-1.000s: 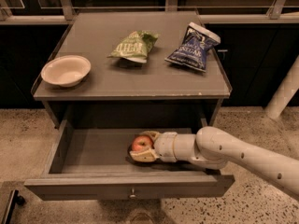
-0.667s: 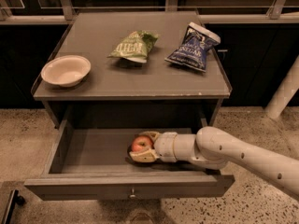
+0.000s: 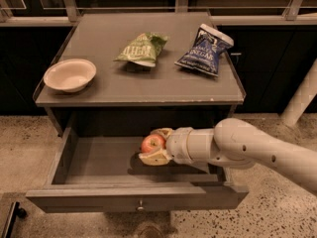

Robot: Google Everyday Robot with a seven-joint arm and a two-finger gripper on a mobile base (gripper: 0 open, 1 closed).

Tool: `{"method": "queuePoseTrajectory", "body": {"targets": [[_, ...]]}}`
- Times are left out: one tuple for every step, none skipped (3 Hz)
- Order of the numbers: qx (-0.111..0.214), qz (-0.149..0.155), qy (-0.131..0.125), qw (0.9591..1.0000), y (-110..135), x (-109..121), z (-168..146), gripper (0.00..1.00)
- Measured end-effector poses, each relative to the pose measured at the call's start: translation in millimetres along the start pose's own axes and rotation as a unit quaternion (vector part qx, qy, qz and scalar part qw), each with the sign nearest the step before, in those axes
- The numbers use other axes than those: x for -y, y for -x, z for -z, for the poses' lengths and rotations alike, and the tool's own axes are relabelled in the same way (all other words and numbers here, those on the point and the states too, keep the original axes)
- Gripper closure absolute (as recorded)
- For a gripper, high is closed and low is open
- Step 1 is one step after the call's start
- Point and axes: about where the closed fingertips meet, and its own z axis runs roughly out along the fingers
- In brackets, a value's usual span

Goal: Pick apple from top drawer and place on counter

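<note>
The gripper (image 3: 154, 146) sits inside the open drawer (image 3: 99, 163), below the front edge of the counter (image 3: 163, 86) and a little right of that edge's middle. Its two fingers (image 3: 154, 158) are closed narrowly around the apple (image 3: 152, 143), one above it and one below. The apple is red with a paler patch on top, and it rests between the fingers with a dark shadow on the drawer floor beneath it. It is held clear of the drawer floor. The white arm (image 3: 257, 150) reaches in from the right, passing over the drawer's right wall below the front right corner of the counter. The drawer is pulled well out, and its flat front panel carries a small round knob (image 3: 140, 207) at the centre. On the counter, a pale bowl (image 3: 69, 75) stands near the left edge, toward the front left corner. A green snack bag (image 3: 142, 48) lies around the middle, nearer the back edge. A blue snack bag (image 3: 204, 51) lies just beside the right edge, well apart from the bowl and near the green bag. A speckled floor (image 3: 277, 217) surrounds the cabinet.
</note>
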Motion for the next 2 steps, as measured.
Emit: {"method": "queuePoseTrajectory", "body": {"targets": [[-0.028,0.034,-0.016,0.9989,43,-1,26,1.0],[-0.043,0.075,-0.015,0.9961,86,-1,37,1.0]]}}
